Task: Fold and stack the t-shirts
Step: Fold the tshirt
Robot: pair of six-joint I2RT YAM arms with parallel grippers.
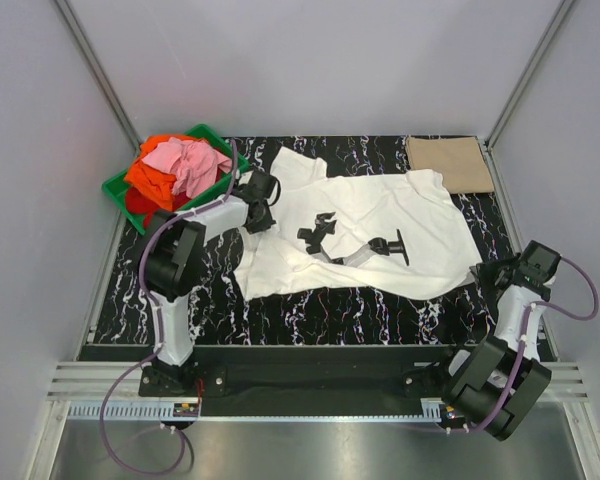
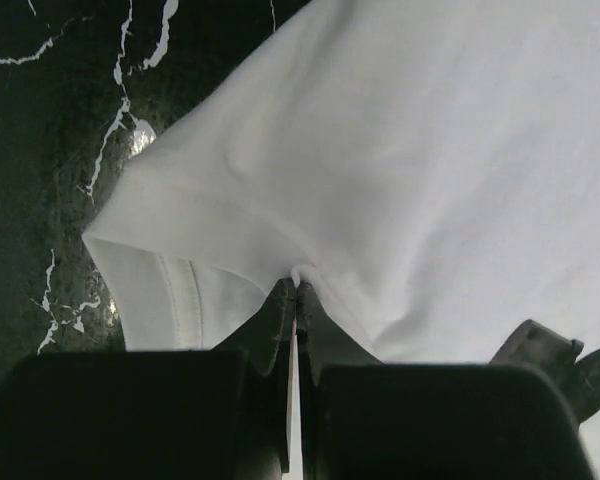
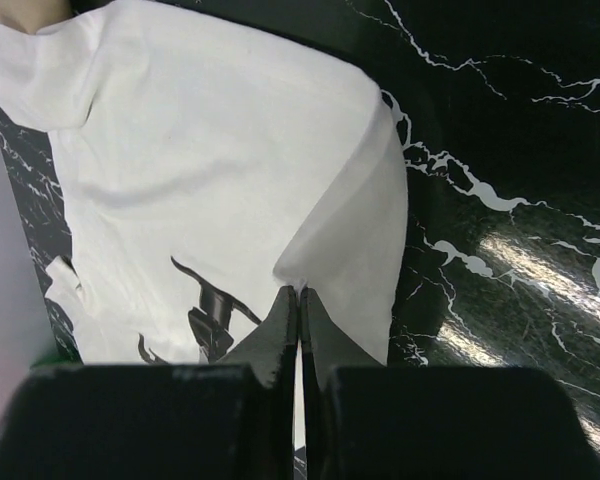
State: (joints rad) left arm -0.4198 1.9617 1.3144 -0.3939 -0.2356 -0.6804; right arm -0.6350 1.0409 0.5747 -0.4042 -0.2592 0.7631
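Observation:
A white t-shirt (image 1: 380, 215) with small black printed marks lies spread across the black marbled table. My left gripper (image 1: 263, 222) is at the shirt's left edge. In the left wrist view it (image 2: 297, 287) is shut on a pinch of the white cloth (image 2: 410, 170) beside a hemmed sleeve. My right gripper (image 1: 483, 272) is at the shirt's near right corner. The right wrist view shows it (image 3: 298, 291) shut on a fold of the white t-shirt (image 3: 200, 180). A folded tan t-shirt (image 1: 450, 164) lies at the back right. Pink (image 1: 192, 162), orange (image 1: 148, 172) and red tees are heaped in the crate.
The green plastic crate (image 1: 115, 190) stands at the back left corner, just behind my left arm. Grey walls close in the table on three sides. Bare marbled table (image 1: 310, 310) shows between the shirt and the arm bases.

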